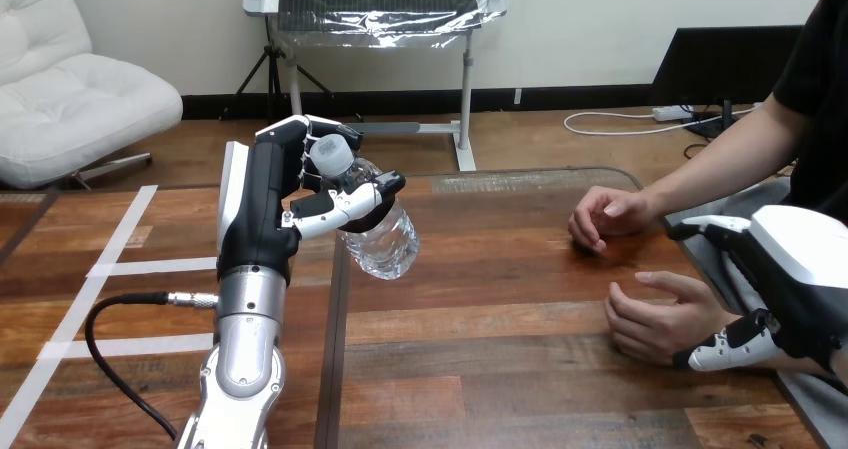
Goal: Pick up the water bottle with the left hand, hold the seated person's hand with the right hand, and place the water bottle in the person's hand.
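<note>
A clear plastic water bottle (385,241) with a pale cap hangs tilted above the table's middle left. My left hand (262,199) is shut on its upper part, fingers behind the neck and thumb across the front. At the right edge, the person's nearer hand (655,319) rests on the table with its fingers loosely curled and the thumb up. My right hand (800,269) sits over that wrist, its white fingers (730,347) spread open, not closed round it. The bottle is well to the left of the person's hand.
The person's farther hand (605,214) lies in a loose fist on the wooden table (500,369), behind the nearer one. White tape strips (150,266) cross the table's left part. A black cable (110,349) loops beside my left forearm.
</note>
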Motion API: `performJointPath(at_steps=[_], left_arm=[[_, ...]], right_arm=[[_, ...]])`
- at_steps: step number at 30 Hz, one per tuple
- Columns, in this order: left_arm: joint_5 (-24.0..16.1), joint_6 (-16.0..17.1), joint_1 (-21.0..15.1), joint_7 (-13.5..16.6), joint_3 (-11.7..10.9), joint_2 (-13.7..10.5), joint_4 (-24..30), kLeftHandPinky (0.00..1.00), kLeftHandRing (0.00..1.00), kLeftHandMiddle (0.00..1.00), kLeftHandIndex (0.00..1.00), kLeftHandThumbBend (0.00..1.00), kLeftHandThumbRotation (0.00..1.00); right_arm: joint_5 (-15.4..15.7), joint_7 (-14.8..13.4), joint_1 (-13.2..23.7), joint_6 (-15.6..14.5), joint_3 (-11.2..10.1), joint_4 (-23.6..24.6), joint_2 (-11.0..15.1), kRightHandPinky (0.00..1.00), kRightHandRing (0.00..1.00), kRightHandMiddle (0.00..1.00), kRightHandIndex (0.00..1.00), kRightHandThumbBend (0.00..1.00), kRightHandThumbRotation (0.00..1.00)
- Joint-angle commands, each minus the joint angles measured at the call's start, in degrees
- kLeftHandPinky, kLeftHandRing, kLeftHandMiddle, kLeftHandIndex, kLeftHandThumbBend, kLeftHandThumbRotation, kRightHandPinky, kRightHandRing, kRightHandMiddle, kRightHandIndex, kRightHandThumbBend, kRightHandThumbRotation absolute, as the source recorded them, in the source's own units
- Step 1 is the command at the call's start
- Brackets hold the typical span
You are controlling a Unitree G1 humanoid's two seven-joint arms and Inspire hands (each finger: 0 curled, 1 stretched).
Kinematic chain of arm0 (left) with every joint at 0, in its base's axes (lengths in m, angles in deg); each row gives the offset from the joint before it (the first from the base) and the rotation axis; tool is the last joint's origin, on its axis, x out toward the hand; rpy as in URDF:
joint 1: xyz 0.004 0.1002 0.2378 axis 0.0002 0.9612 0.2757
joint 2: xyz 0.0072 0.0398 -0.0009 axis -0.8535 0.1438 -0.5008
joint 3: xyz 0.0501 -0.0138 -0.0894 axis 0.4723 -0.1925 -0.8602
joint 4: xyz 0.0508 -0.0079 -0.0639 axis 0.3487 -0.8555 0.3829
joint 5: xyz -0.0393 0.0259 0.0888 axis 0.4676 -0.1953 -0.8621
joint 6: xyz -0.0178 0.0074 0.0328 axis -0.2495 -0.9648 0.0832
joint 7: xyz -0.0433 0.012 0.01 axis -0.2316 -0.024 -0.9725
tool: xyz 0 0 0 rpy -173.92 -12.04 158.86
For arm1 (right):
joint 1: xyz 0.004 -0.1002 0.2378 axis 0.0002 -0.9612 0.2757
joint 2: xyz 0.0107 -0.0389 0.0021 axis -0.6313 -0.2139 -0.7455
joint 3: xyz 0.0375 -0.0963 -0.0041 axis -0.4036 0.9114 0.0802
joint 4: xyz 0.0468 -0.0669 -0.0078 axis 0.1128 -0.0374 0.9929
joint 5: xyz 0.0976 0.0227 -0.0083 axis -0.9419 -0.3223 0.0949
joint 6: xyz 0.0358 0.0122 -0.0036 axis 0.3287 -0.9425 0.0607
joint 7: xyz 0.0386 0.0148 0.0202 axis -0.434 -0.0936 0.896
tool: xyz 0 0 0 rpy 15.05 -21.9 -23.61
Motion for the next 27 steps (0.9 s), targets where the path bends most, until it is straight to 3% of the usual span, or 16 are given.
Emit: performJointPath(at_steps=[1, 27], left_arm=[[0.06, 1.17, -3.16, -0.19, -0.39, -0.21, 2.25, 0.4, 0.42, 0.46, 0.49, 0.67, 0.0], [0.79, 1.73, -3.35, -0.99, -0.97, -0.15, 1.57, 0.39, 0.42, 0.45, 0.49, 0.67, 0.0]], right_arm=[[3.66, 1.83, 6.06, -0.98, 1.95, -3.95, 4.37, 0.81, 0.89, 0.89, 0.85, 0.89, 0.0], [8.68, 5.36, 11.59, -3.16, 6.45, -14.75, 8.56, 0.83, 0.9, 0.89, 0.86, 0.83, 0.0]])
